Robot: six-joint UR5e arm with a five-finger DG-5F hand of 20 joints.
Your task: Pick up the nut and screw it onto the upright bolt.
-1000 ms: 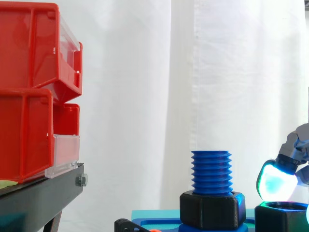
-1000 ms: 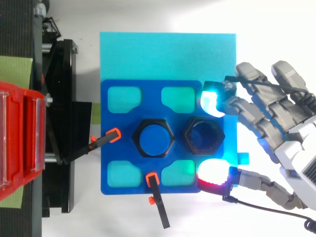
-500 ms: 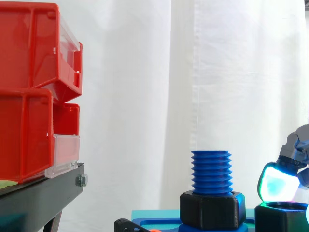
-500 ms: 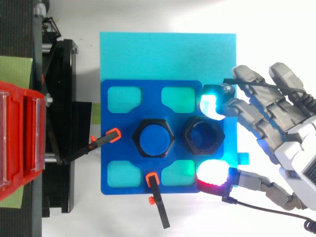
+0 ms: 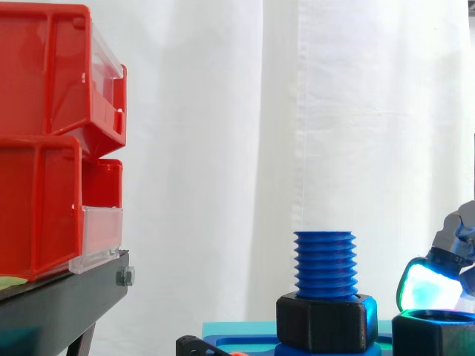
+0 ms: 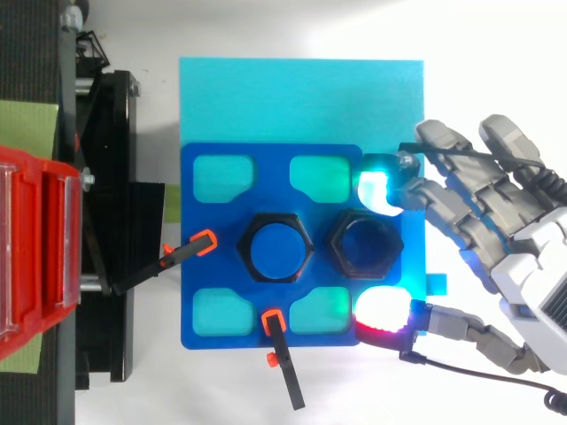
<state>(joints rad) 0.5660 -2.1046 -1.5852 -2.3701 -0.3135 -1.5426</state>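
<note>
A: Where's the loose black hexagonal plastic nut (image 6: 366, 245) sitting?
B: It's lying flat on the blue plastic fixture plate (image 6: 202, 266), just beside the upright blue threaded plastic bolt (image 5: 324, 263), on the arm's side. It isn't on the threads.
A: And at the bolt's base?
B: A second black hexagonal nut (image 5: 326, 321) is sitting round it. The threads above are standing bare.
A: Hand (image 6: 532, 266)?
B: Released, holding nothing. It's reaching in from the right edge of the top view, with its fingers spread and only lightly bent. A cyan-white glowing pad (image 6: 376, 188) is hovering by the loose nut's upper-right corner, and a red-white glowing pad (image 6: 383, 312) is hovering on the opposite side. Both are looking clear of the nut, so it's lying between them ungripped.
A: Side view?
B: A cyan-glowing pad (image 5: 429, 285) is showing just above the loose nut's rim. I can't tell contact from there, or which pad it is.
A: Surroundings?
B: The plate is lying on a cyan sheet (image 6: 301, 97), and two orange-tipped black clamps (image 6: 204, 241) are bearing on its left and lower edges. Red plastic bins (image 5: 52, 133) are sitting stacked on a black stand (image 5: 63, 300) at left, with a white curtain (image 5: 223, 148) hanging behind.
</note>
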